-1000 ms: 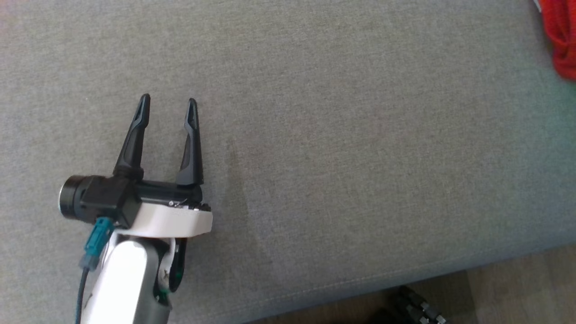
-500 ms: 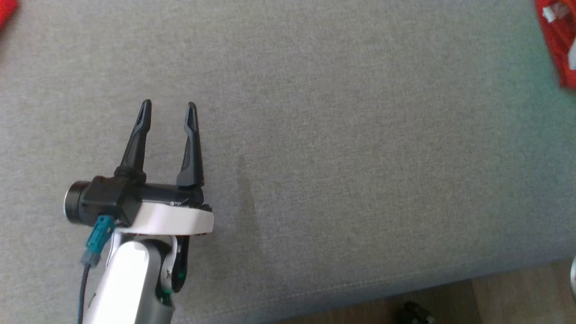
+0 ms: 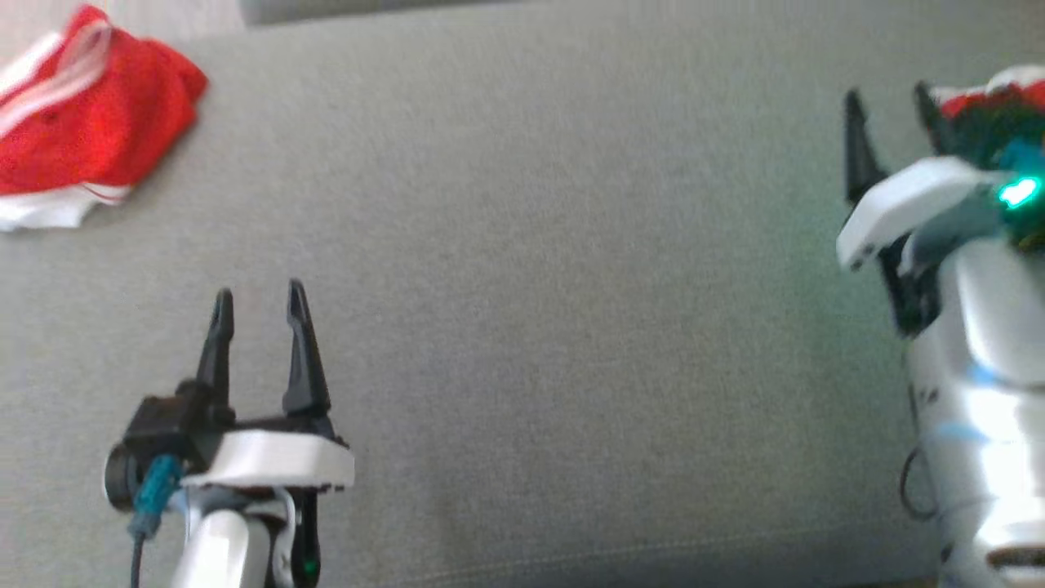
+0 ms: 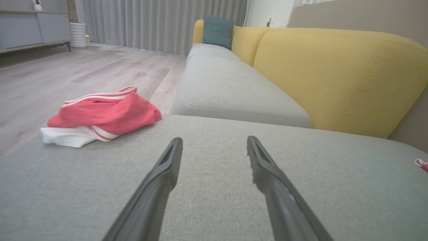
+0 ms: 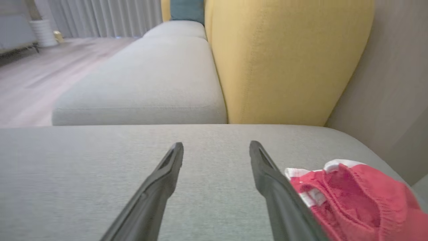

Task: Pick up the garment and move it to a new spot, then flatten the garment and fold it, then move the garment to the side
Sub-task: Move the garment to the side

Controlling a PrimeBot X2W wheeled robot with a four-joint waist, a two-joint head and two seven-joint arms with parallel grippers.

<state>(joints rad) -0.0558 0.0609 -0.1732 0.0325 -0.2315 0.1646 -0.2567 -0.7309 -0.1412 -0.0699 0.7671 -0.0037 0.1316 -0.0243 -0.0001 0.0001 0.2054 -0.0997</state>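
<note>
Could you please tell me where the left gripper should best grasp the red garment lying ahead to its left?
Probably the raised red fold on the garment, nearest the open left gripper, coming low across the cushion; the white layer lies too flat.

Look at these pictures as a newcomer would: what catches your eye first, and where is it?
A crumpled red-and-white garment lies at the far left of the grey cushion, and a second red garment lies just beside the open right tool. Behind the cushion rises a bright yellow backrest.
</note>
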